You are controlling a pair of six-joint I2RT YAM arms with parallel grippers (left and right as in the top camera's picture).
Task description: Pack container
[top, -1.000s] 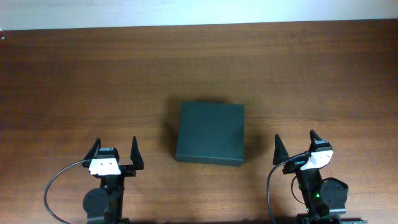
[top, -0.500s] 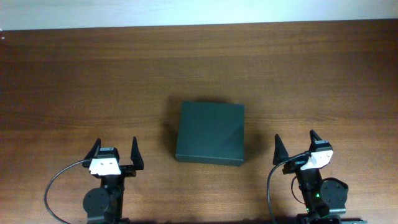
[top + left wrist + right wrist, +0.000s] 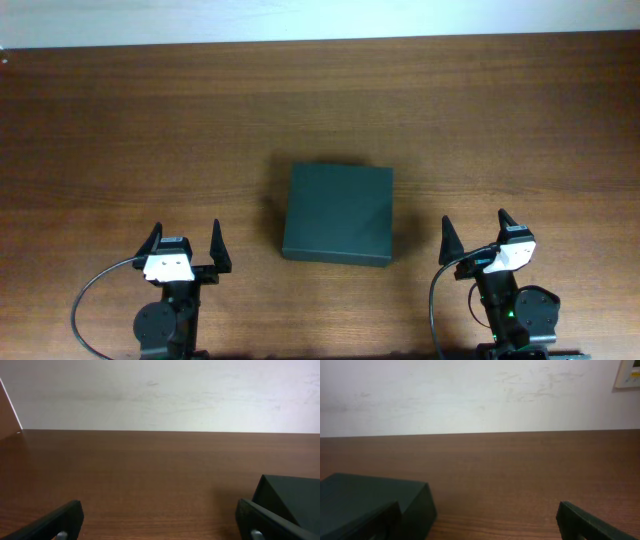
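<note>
The container point(image 3: 338, 213) is a matte dark green-black rectangular box lying closed on the wooden table point(image 3: 120, 140) near its middle. It also shows at the right edge of the left wrist view point(image 3: 292, 495) and at the lower left of the right wrist view point(image 3: 365, 497). My left gripper point(image 3: 185, 245) is open and empty, to the left of the box and nearer the front edge. My right gripper point(image 3: 476, 235) is open and empty, to the right of the box. Both sets of fingers point(image 3: 160, 522) point(image 3: 480, 520) hold nothing between them.
A white wall runs behind the table's far edge point(image 3: 160, 395). A black cable point(image 3: 85, 300) loops beside the left arm's base. No other objects show on the table.
</note>
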